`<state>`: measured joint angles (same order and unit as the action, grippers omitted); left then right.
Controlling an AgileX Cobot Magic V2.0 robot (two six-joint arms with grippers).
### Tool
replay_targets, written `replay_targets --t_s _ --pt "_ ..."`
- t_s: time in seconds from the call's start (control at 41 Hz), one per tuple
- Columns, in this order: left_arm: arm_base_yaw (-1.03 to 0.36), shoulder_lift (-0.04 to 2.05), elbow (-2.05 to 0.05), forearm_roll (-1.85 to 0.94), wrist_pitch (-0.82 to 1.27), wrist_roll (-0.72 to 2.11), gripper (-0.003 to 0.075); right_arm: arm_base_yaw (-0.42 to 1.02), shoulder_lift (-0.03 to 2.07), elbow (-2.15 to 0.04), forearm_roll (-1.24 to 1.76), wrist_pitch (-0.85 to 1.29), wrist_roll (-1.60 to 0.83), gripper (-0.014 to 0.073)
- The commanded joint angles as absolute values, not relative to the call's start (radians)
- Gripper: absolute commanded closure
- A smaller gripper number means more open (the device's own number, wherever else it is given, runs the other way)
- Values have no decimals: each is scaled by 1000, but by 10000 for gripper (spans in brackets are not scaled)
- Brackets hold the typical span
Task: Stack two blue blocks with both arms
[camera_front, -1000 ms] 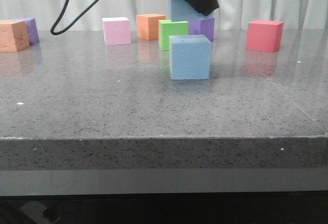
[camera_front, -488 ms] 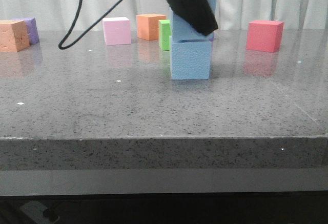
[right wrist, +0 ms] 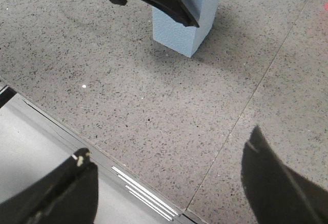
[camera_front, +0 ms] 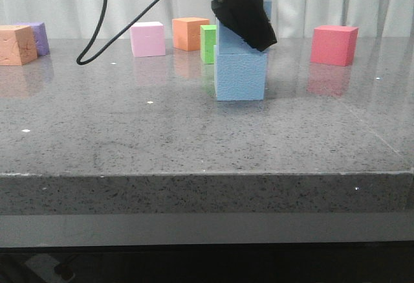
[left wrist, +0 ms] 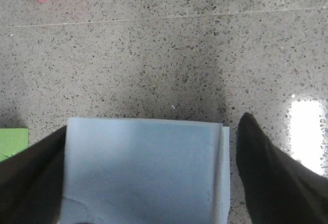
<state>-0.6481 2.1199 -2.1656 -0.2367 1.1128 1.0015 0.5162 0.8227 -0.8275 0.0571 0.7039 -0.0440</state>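
One pale blue block (camera_front: 240, 76) stands on the grey table (camera_front: 162, 134). The second blue block (camera_front: 228, 39) rests on top of it, mostly hidden in the front view by my black left gripper (camera_front: 249, 29). In the left wrist view that upper block (left wrist: 141, 172) lies between the fingers of my left gripper (left wrist: 154, 126). One finger meets its side, while the other finger (left wrist: 261, 162) stands a small gap away. A strip of the lower block (left wrist: 226, 183) shows past the edge. My right gripper (right wrist: 168, 144) hangs open and empty over the table's front edge, with the stack (right wrist: 187, 26) farther off.
Behind the stack stand a green cube (camera_front: 207, 43), an orange cube (camera_front: 189, 33), a pink cube (camera_front: 147, 39) and a red cube (camera_front: 334, 45). An orange cube (camera_front: 16, 45) and a purple cube (camera_front: 39, 37) sit far left. A black cable (camera_front: 97, 30) hangs down at the back.
My left gripper came down with the upper blue block and set it on the lower one. The block went from tilted to sitting flat, and one finger now stands off it.
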Motion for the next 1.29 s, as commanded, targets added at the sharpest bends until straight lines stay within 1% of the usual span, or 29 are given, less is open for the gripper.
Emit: replay_targets --t_s 0.0,0.073,0.195,0.39,0.488,0.634,0.829,1.073,1.268 --pt "-652 2032 -2198 -260 1077 992 113 510 818 -852 61 646 -54 9" --pt "-651 2003 -2198 -260 1093 971 113 510 818 -852 61 646 -54 9" --pt "-651 1944 -2198 -265 1124 836 113 510 818 -852 61 646 -54 9" --pt "-651 1850 -2198 -261 1275 668 116 510 818 -852 61 646 -54 9" --pt "-651 1812 -2196 -246 1275 506 127 510 818 -852 61 646 -54 9" --pt "-651 1759 -2194 -190 1275 297 169 510 818 -852 61 646 -54 9" --pt "-651 1657 -2152 -53 1275 111 232 510 818 -852 61 646 -54 9" --pt "-651 1466 -1953 -53 1269 101 300 510 818 -852 61 646 -54 9" --pt "-651 1287 -1680 -53 1203 99 347 510 818 -852 61 646 -54 9"
